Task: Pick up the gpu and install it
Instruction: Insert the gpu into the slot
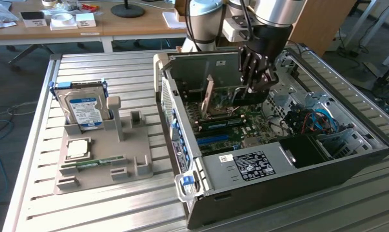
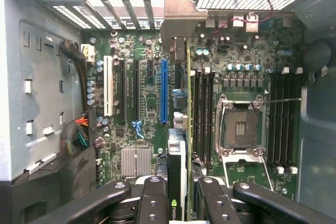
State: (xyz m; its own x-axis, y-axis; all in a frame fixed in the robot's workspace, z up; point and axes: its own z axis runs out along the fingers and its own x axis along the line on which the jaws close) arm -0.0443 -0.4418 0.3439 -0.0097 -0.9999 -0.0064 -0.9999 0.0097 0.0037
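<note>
The gripper (image 1: 254, 86) reaches down into the case (image 1: 278, 193), jaws partly closed on the gpu (image 1: 223, 96) — the card stands on edge between the fingers (image 2: 152, 203), over the board (image 2: 142, 103), just beside the blue slot (image 2: 164, 90). Whether it is seated I cannot tell. In the exterior view the hard drive (image 1: 84, 106) stands at nine o'clock of the case — well apart.

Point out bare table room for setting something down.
Bare table slats: between the tray and the near edge, and behind the hard drive. The strip between tray and computer case is narrow. Inside the case it's crowded; the tool grips the card there.
</note>
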